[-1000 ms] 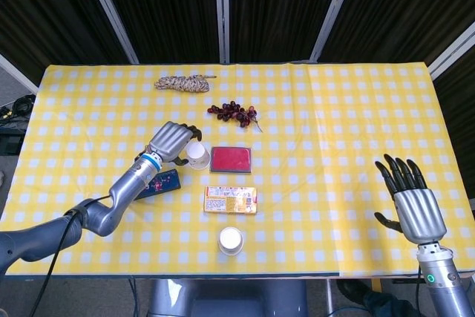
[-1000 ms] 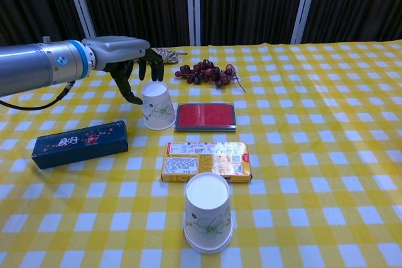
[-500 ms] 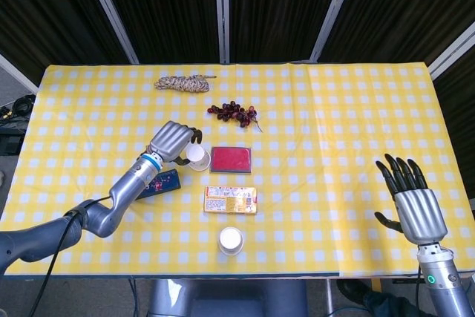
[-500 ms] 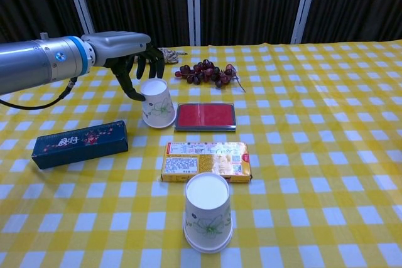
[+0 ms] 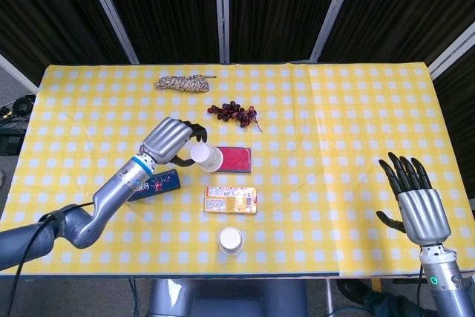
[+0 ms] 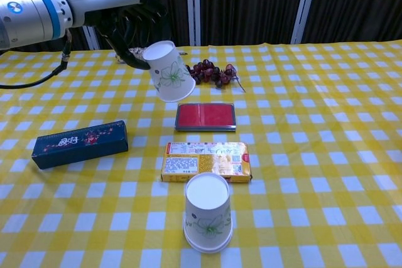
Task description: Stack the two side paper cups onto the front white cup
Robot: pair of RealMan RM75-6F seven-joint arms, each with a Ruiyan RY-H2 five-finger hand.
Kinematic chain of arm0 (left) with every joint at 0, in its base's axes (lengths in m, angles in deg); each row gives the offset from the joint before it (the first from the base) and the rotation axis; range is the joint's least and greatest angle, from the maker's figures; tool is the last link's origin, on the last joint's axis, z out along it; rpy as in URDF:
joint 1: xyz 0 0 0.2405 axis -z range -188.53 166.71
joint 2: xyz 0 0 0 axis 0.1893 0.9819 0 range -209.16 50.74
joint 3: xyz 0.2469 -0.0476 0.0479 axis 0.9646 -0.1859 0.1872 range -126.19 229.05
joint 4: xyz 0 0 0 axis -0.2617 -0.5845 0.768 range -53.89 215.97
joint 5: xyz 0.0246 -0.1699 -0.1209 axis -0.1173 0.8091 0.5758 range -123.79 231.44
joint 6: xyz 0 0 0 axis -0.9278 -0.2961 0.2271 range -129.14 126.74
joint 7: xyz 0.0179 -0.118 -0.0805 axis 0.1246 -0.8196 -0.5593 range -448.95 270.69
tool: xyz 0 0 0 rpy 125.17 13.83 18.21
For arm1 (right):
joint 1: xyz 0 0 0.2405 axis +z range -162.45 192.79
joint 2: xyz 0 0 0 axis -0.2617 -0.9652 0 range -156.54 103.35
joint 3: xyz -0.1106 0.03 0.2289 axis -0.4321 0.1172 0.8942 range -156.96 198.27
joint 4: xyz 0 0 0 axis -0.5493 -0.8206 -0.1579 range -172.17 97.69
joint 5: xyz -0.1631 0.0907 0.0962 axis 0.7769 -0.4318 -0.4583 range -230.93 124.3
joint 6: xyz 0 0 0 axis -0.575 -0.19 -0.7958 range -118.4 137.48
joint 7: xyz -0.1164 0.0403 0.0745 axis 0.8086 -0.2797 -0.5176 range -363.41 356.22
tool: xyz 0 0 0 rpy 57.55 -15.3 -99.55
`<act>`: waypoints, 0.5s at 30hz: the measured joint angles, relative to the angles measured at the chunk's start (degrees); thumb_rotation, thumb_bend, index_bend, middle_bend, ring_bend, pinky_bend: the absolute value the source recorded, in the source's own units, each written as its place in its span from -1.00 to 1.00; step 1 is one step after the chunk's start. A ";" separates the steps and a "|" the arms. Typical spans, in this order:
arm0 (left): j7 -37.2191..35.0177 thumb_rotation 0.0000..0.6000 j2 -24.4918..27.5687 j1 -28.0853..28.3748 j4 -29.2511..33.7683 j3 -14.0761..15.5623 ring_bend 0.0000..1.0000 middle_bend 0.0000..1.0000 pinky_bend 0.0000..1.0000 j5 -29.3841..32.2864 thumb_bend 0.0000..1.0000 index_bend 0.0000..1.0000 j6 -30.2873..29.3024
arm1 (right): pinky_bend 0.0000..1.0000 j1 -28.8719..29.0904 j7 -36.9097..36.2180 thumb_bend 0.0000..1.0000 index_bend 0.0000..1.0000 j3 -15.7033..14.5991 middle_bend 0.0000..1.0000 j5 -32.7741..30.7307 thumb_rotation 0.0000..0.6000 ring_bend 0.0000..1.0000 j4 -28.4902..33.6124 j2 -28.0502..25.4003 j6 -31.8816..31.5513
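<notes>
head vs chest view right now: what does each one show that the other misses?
Head view only: the right hand, open and idle at the table's right edge, and the coiled rope at the back.

Chest view only: the floral print on the lifted cup and its tilt, clear of the cloth.

Both: the left hand holding that cup, the front white cup upside down, the grapes, red case, snack packet and dark box.
</notes>
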 measured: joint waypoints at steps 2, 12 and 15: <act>-0.80 1.00 2.09 -0.31 3.63 0.32 -0.08 -0.14 0.10 -1.49 -0.56 0.00 -0.27 | -1.00 0.00 0.14 -1.00 -1.00 0.05 -1.00 0.03 1.00 -1.00 0.01 0.05 0.09; -5.19 1.00 10.13 -0.67 18.42 4.50 -0.08 -0.14 0.10 -11.70 -0.56 0.00 0.55 | -1.00 -0.27 0.87 -1.00 -1.00 0.41 -1.00 -0.03 1.00 -1.00 0.13 0.20 -0.02; -4.49 1.00 10.92 -0.54 20.16 5.96 -0.08 -0.14 0.10 -13.90 -0.56 0.00 0.86 | -1.00 -0.31 0.77 -1.00 -1.00 0.63 -1.00 -0.39 1.00 -1.00 0.08 0.17 0.07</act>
